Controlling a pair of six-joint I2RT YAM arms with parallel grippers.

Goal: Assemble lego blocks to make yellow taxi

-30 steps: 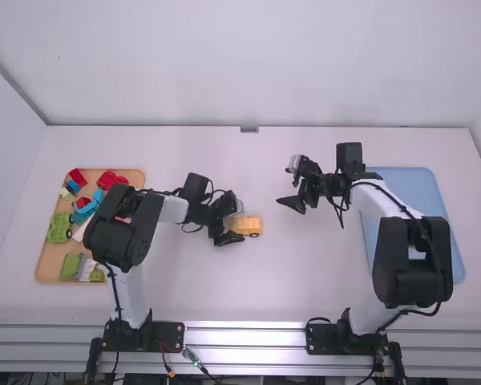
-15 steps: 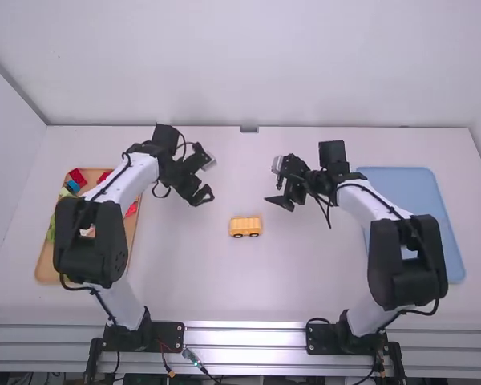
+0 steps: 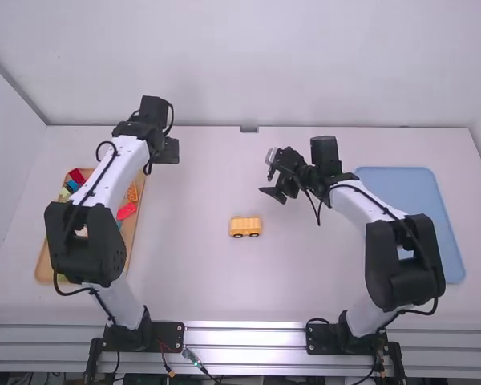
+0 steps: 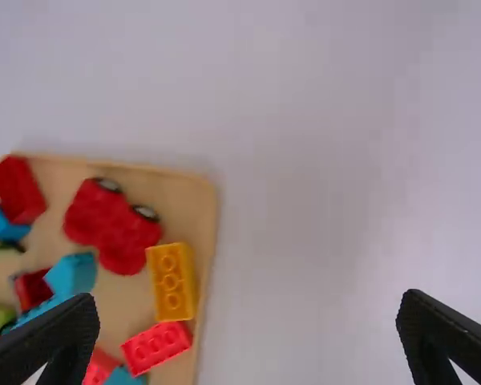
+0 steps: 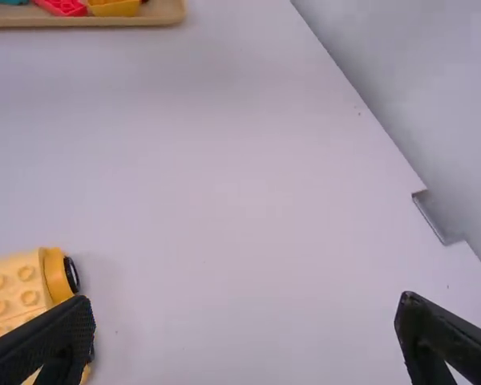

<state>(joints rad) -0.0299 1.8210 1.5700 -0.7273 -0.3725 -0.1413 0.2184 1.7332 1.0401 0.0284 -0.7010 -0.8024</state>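
Compared with the earlier high view, the left gripper (image 3: 167, 152) is farther from the yellow car (image 3: 245, 227), up and to the left. The right gripper (image 3: 273, 194) also shifts slightly leftward and away from the camera. The car keeps its place.

The yellow car stands on the table (image 3: 192, 273), touched by neither gripper. Relative to the right gripper, it lies near, to the left and toward the camera; relative to the left gripper, it is well apart, to the right and toward the camera. Its studs and wheels are visible in the right wrist view, partly behind a finger.

Left gripper: fingers wide apart, nothing between them. Right gripper: fingers likewise spread, nothing held.

To the left of the left gripper and toward the camera is the wooden tray (image 4: 204, 233). Inside, along the rim facing the car, is a yellow block (image 4: 172, 281), with a red brick (image 4: 156, 346) just beside one end of it. Near the yellow block's other end is a red wheeled piece (image 4: 112, 228). Farther from the left gripper are a teal block (image 4: 74, 273) and a red block (image 4: 18, 188) with a blue block (image 4: 2, 224) next to it. The left arm hides part of the tray in the high view.

To the right of the right gripper, well apart, lies the blue tray (image 3: 405, 180), partly behind the right arm.
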